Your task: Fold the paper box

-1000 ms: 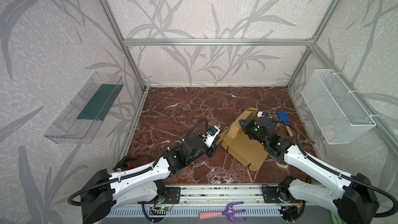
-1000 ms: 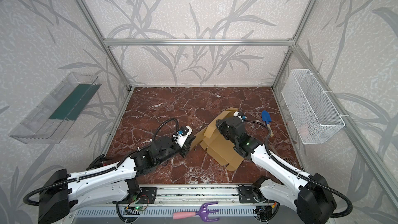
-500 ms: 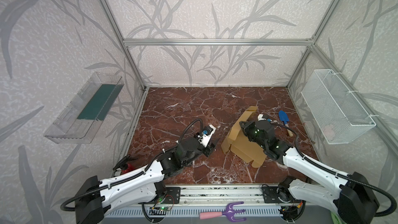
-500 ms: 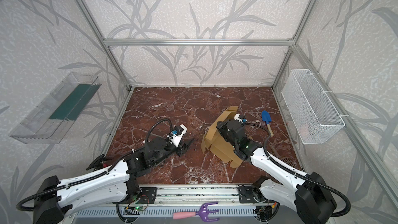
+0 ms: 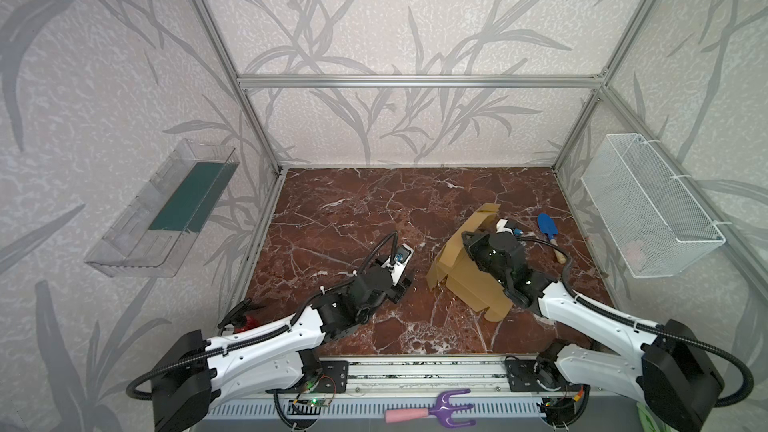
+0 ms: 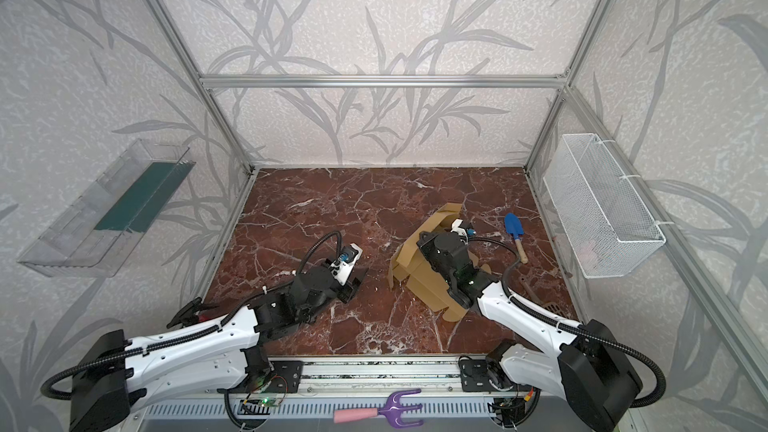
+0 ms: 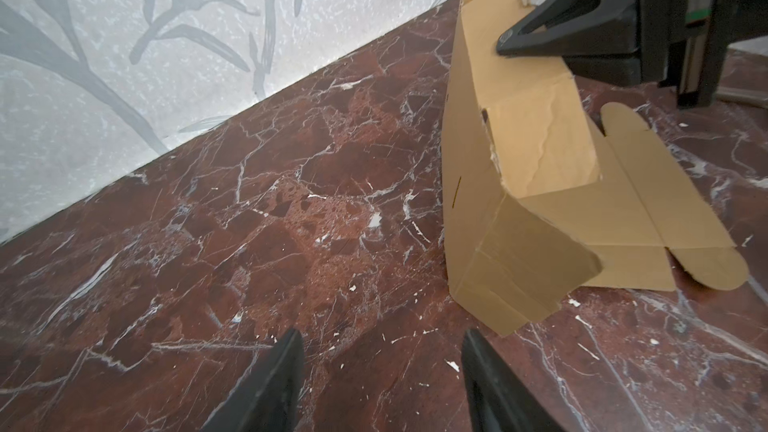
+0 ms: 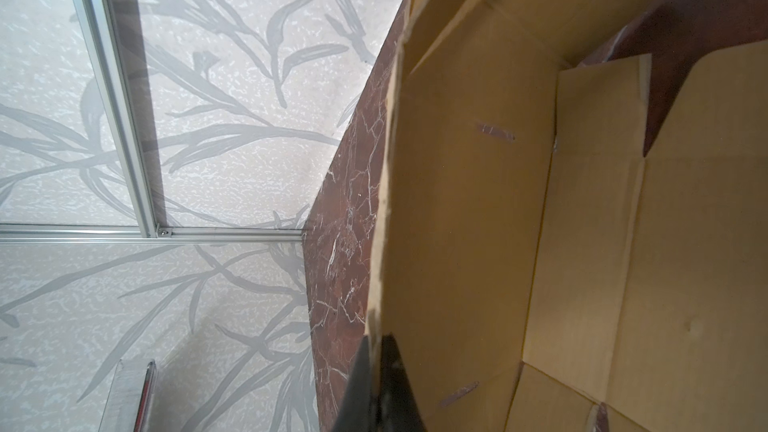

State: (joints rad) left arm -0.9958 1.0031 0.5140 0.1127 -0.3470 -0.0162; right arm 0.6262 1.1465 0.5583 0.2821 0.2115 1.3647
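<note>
the right gripper (image 8: 376, 351), shut on a raised wall of the paper box (image 5: 465, 280), may let it flop while the left gripper (image 7: 381, 336) hangs open, empty.

The tan-brown cardboard paper box (image 5: 471, 284) is set on the red marble table top (image 5: 340, 209), right of the middle. Its left wall is stood upright; the rest is laid flat. That wall's top edge is pinched by the black right gripper (image 8: 374, 342). The black left gripper (image 7: 382, 340) is held left of the box, apart from it. A blue trowel with a wooden handle (image 5: 548, 233) is laid behind and right of the box. A white wire basket (image 5: 623, 201) is hung on the right wall, a clear plastic tray (image 5: 137, 238) on the left. A purple fork with a pink handle (image 5: 415, 414) is laid before the table.
</note>
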